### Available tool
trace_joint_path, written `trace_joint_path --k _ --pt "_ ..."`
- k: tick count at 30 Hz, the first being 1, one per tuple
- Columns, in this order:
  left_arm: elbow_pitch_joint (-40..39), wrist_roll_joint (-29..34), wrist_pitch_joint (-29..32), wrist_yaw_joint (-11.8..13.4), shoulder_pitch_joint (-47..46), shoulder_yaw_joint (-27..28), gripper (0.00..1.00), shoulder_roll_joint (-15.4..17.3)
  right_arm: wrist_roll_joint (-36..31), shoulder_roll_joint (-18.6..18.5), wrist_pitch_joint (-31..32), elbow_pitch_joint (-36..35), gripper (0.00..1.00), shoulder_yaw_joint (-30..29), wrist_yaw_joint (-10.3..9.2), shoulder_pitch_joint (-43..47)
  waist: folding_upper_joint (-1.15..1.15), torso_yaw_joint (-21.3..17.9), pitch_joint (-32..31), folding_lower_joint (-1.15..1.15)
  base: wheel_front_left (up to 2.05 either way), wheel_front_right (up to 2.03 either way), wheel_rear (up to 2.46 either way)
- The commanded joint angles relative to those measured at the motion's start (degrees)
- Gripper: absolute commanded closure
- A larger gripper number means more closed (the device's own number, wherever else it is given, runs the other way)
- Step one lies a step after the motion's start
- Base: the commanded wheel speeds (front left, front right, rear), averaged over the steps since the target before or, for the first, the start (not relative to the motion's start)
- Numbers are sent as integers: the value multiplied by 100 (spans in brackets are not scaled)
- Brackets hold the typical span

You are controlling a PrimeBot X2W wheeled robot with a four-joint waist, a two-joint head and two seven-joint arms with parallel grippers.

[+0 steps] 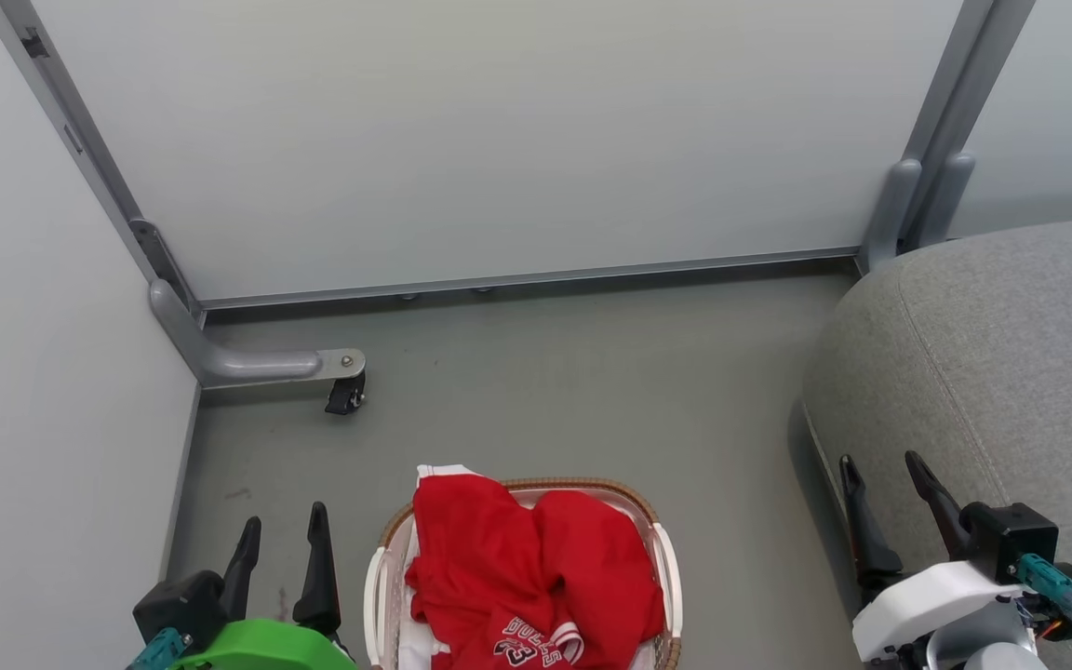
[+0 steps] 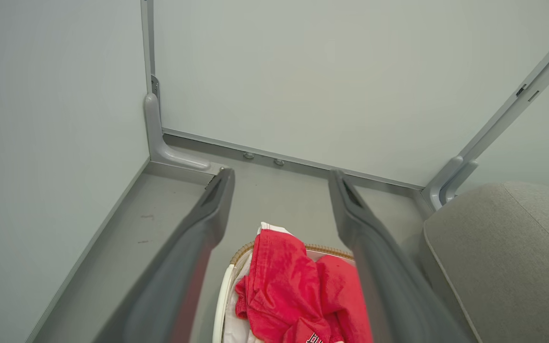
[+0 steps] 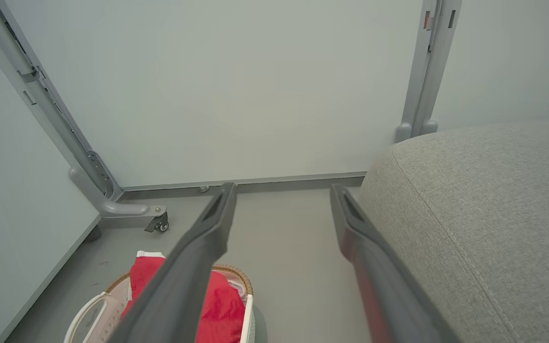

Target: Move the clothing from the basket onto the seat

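1. The clothing (image 1: 527,558) is seen at the bottom middle of the head view, piled up in the basket (image 1: 374,596).
2. The clothing is bright red and is crumpled into soft folds. A white edge is seen at the top of the pile, and red and white stripes are seen near the bottom.
3. Black-and-white letters and a number are printed on one piece. They are seen upright and tilted at the very bottom of the frame.
4. The basket is white with a brown woven rim, and it is stood on the grey floor (image 1: 592,391). A white cloth is seen inside it, under the red pile. The pile is heaped higher than the rim.
5. The seat (image 1: 1011,354) is found at the right side of the frame. It is grey and soft-looking, with a round corner and a stitched line. It is set apart from the basket, with bare floor between them.
6. The left gripper (image 1: 285,516) is seen at the lower left, just beside the basket. Its two dark fingers are spread wide and are not touching the clothing.
7. The right gripper (image 1: 880,459) is seen at the lower right, against the edge of the seat. Its fingers are spread wide too.
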Motion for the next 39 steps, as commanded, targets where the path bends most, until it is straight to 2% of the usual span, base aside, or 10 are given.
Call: trace_joint_path --k 1,17,39 --pt "21 139 -51 -16 50 -16 0 43 -142 -35 -50 7 0 3 2 22 0 3 -2 0 0 0 0" --pt "213 602 -216 -23 72 -81 0 47 -785 -42 -206 43 0 41 1 67 0 29 -9 0 0 0 0" --pt "306 521 -198 -64 12 -82 0 47 -732 -41 -206 41 0 25 1 51 0 23 32 0 0 0 0"
